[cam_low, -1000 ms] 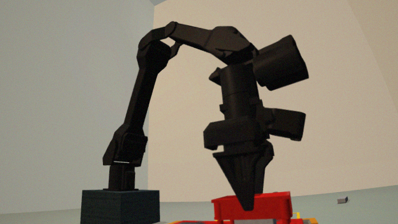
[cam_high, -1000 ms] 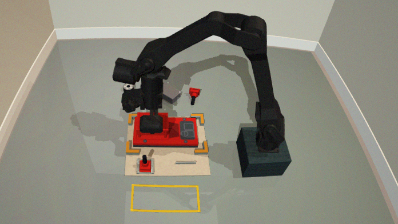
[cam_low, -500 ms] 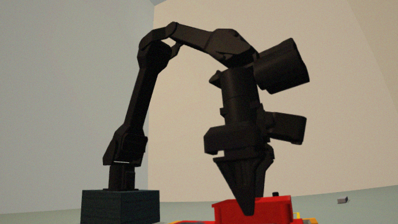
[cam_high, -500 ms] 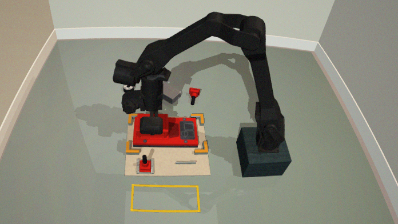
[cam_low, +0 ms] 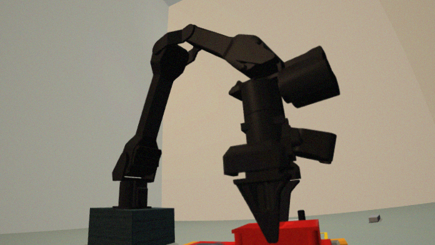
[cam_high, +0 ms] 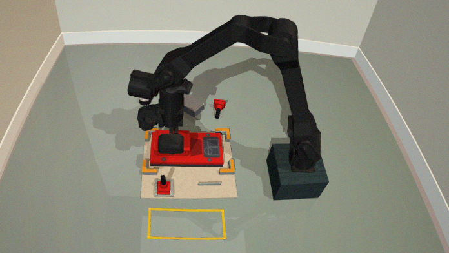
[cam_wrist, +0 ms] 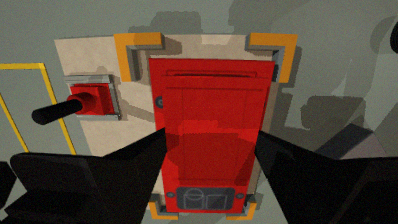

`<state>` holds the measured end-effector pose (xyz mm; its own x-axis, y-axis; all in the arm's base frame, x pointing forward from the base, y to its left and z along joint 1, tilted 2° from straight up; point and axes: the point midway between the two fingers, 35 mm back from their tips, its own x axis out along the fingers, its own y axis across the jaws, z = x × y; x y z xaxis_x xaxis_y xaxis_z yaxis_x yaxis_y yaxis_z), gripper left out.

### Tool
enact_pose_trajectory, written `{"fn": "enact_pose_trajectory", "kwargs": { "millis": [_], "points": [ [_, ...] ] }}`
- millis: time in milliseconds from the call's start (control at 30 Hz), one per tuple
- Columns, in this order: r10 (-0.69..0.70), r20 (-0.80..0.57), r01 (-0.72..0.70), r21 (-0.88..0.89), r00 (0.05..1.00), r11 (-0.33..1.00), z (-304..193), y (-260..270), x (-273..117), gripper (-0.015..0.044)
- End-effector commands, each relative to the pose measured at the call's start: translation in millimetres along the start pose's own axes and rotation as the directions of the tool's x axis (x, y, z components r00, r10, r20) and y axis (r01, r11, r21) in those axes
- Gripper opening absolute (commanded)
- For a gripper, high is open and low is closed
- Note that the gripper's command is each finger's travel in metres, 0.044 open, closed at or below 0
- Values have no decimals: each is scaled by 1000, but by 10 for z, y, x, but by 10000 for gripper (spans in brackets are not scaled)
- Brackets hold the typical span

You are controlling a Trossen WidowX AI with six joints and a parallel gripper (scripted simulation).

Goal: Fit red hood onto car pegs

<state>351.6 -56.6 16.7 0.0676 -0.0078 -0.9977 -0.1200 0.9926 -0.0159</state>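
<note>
The red hood [cam_high: 186, 137] [cam_low: 300, 232] [cam_wrist: 215, 110] is between the two fingers of my gripper [cam_high: 171, 139] [cam_low: 279, 231] [cam_wrist: 210, 132], which is shut on its sides. The hood is over the end of the red chassis [cam_high: 198, 158] [cam_wrist: 240, 205] farther from the arm's base, lined up roughly with it. Its roof looks about level. The engine block and the pegs are hidden under the hood. The hood's lower edge is cut off in the exterior view, so I cannot tell whether it touches the deck.
The jig board [cam_high: 190, 192] has orange corner brackets [cam_high: 229, 166] [cam_wrist: 287, 55]. A red block with a black handle [cam_high: 164, 187] [cam_wrist: 102, 102] stands in a grey holder; a similar piece [cam_high: 219, 104] lies behind. A grey bar [cam_high: 209, 183], grey block [cam_high: 195, 110] and yellow outline [cam_high: 187, 238] are nearby.
</note>
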Motion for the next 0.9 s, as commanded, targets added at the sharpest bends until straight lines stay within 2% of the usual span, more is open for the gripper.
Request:
{"fn": "enact_pose_trajectory", "kwargs": {
  "millis": [0, 100, 667, 767, 867],
  "points": [
    [-1, 0, 1, 0, 1000, 1000, 0, -1, 3, 0],
    [0, 1, 0, 0, 1000, 1000, 1, 0, -7, 0],
    [0, 0, 0, 0, 1000, 1000, 0, 0, 0, 440],
    [0, 0, 0, 0, 1000, 1000, 3, -1, -22, 440],
    [-1, 0, 1, 0, 1000, 1000, 19, -4, -226, 440]
  ]
}}
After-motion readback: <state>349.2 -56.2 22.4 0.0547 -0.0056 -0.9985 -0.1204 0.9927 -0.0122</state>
